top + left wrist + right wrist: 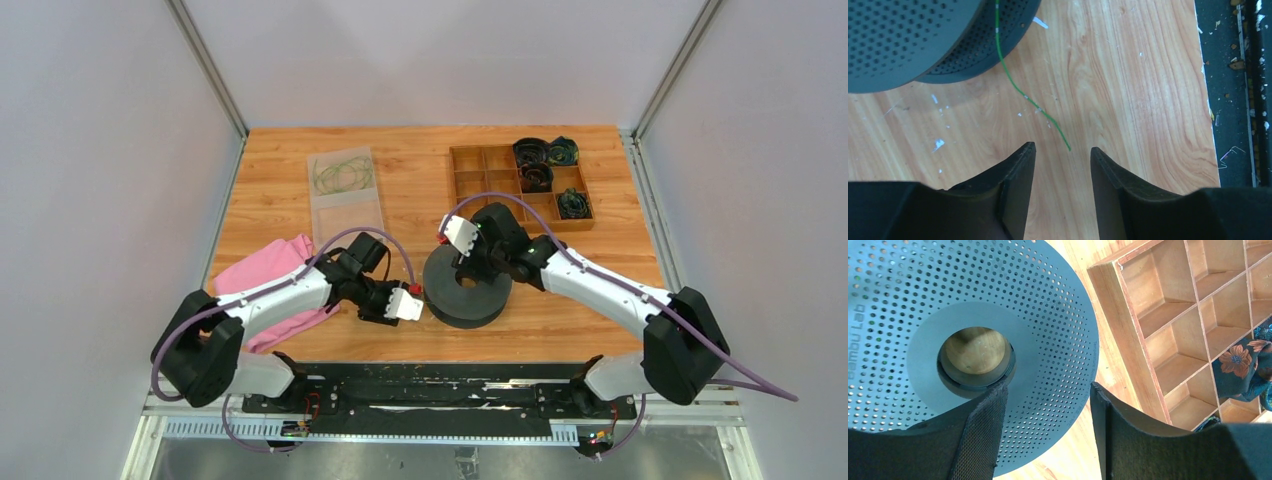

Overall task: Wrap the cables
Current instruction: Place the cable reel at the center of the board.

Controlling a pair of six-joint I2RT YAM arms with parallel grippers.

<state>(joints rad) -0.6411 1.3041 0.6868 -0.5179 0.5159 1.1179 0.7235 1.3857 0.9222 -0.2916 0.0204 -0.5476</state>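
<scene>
A big black perforated spool [468,290] lies flat on the table between the arms. A thin green cable [1029,100] runs out from the spool [908,40] across the wood. Its free end lies right at the tips of my left gripper [1063,147], which stands open low over the table just left of the spool [412,300]; nothing is between the fingers. My right gripper [1049,384] straddles the spool's top disc [1048,315], one finger at the hub hole and the other against the outer rim, part open. In the top view its fingers [468,268] sit at the spool's back.
A clear bag [345,185] with coiled green cables lies at the back left. A wooden compartment tray [470,170] at the back right holds several rolled-up patterned cloths [540,160]. A pink cloth [270,275] lies under the left arm. The black rail [1228,100] runs along the near edge.
</scene>
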